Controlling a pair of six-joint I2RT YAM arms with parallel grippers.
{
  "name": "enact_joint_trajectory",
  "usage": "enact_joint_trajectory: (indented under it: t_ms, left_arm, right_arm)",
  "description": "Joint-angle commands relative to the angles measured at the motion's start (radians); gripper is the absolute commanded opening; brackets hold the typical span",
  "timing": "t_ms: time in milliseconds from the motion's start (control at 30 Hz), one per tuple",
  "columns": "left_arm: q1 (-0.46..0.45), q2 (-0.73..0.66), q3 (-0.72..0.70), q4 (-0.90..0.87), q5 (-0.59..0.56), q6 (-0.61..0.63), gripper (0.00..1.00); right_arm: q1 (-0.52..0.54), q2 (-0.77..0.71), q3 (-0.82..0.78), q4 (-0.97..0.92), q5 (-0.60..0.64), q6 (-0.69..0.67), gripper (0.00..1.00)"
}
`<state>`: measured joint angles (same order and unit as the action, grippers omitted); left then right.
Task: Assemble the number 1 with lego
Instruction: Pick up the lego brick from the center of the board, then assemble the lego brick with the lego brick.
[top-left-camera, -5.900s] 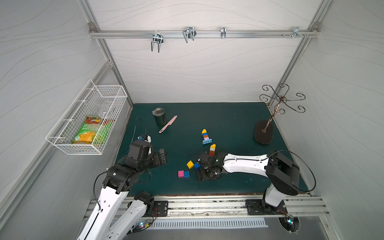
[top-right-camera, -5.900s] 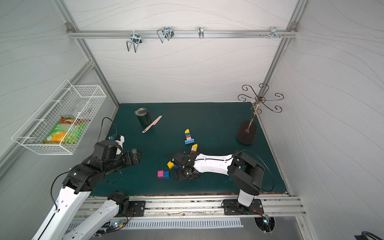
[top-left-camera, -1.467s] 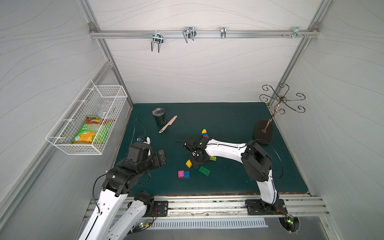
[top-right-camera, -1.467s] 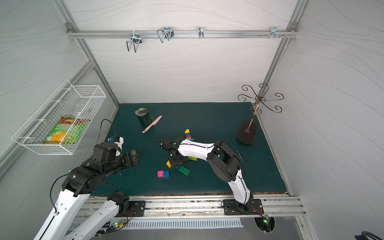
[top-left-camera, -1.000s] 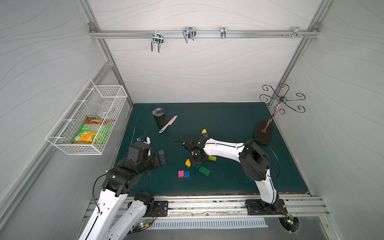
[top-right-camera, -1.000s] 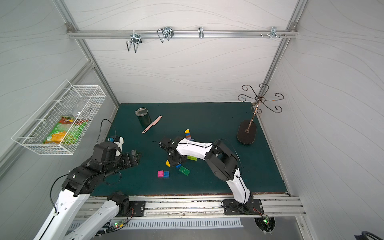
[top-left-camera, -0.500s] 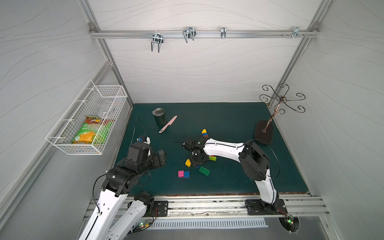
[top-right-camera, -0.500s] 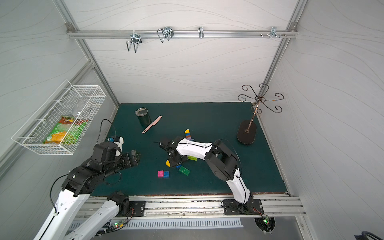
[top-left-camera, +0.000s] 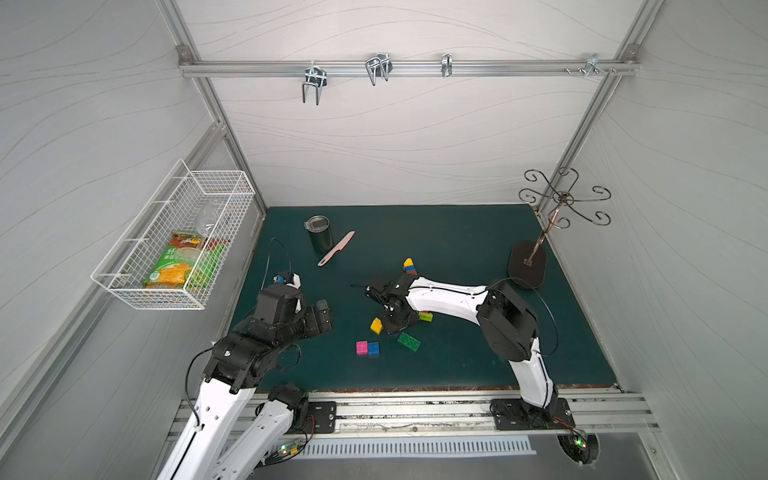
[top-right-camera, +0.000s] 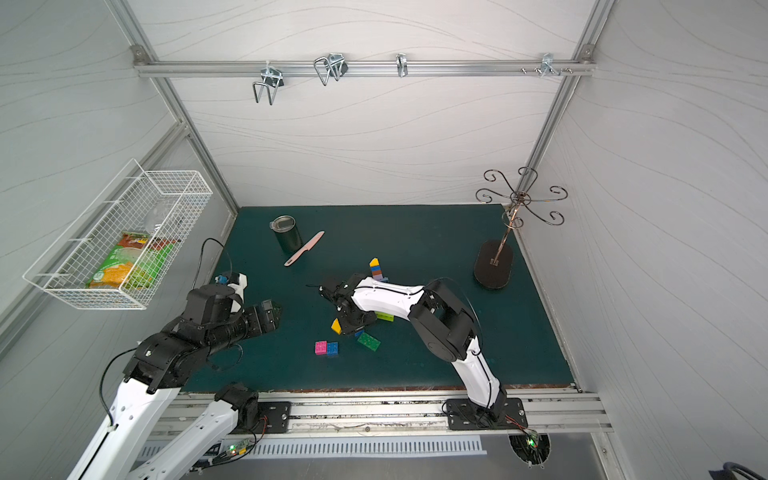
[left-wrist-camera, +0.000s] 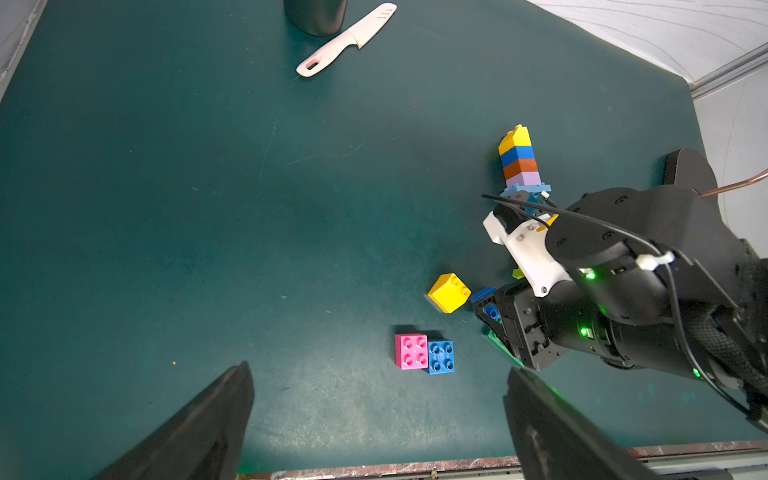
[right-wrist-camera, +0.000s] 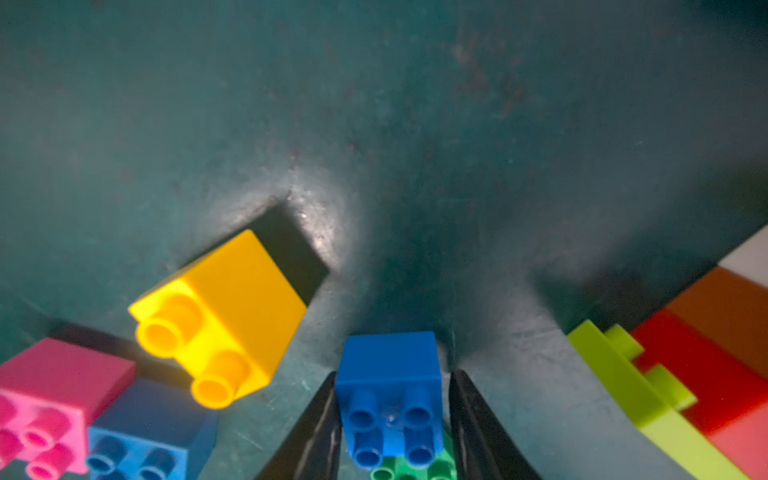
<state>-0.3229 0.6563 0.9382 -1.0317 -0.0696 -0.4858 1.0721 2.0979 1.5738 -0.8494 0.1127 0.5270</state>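
Observation:
A standing tower of lego (top-left-camera: 408, 266) (top-right-camera: 376, 269), yellow, blue, orange and lilac on a light blue base, rises mid-mat. Nearer the front lie a tipped yellow brick (top-left-camera: 376, 325) (right-wrist-camera: 220, 316), a pink brick (top-left-camera: 361, 347) touching a blue one (top-left-camera: 373, 348), a green brick (top-left-camera: 409, 341) and a lime brick (top-left-camera: 425, 316). My right gripper (right-wrist-camera: 393, 373) (top-left-camera: 397, 328) points down beside the yellow brick and is shut on a blue square brick (right-wrist-camera: 388, 374), studs towards the camera, over the green brick (right-wrist-camera: 411, 469). My left gripper (left-wrist-camera: 378, 370) (top-left-camera: 322, 316) hangs open and holds nothing, left of the bricks.
A dark metal cup (top-left-camera: 320, 233) and a pink knife (top-left-camera: 336, 248) lie at the back left. A black-based wire stand (top-left-camera: 528, 264) stands at the back right. A wire basket (top-left-camera: 174, 241) with packets hangs on the left wall. Beside the lime brick (right-wrist-camera: 623, 374) lie red (right-wrist-camera: 698, 361) and orange bricks.
Since about six seconds ago the right arm has swung round and now reaches the loose bricks from behind. Over the last second it has hardly moved. The left arm is still.

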Motion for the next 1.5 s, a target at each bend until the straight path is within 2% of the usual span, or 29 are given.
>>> enact_joint_trajectory:
  t_ms: [0,133,433,633,800,1000,1467]
  left_arm:
    - [0.002,0.0,0.019,0.028,-0.007,0.0,1.0]
    - [0.002,0.002,0.019,0.03,-0.007,0.0,1.0]
    - [0.002,0.005,0.019,0.029,-0.006,0.0,1.0]
    - [0.002,0.006,0.018,0.03,0.0,0.001,1.0]
    - [0.002,0.009,0.019,0.032,0.008,0.003,1.0]
    - [0.002,-0.013,0.012,0.045,0.03,0.013,1.0]
    - [0.002,-0.011,0.011,0.047,0.034,0.015,1.0]
  right_arm:
    - [0.007,0.022,0.031,-0.034,0.009,0.007,0.36]
    - [0.008,0.02,0.041,-0.036,0.008,0.004,0.28]
    - [0.009,-0.07,0.066,-0.041,0.025,-0.076,0.19]
    - [0.012,-0.24,-0.079,-0.043,-0.03,-0.183,0.18]
    - [0.013,-0.33,-0.196,-0.065,-0.06,-0.21,0.18]
    - [0.035,-0.322,-0.259,-0.033,-0.068,-0.219,0.18]
    - [0.042,-0.245,-0.269,0.022,-0.059,-0.252,0.17]
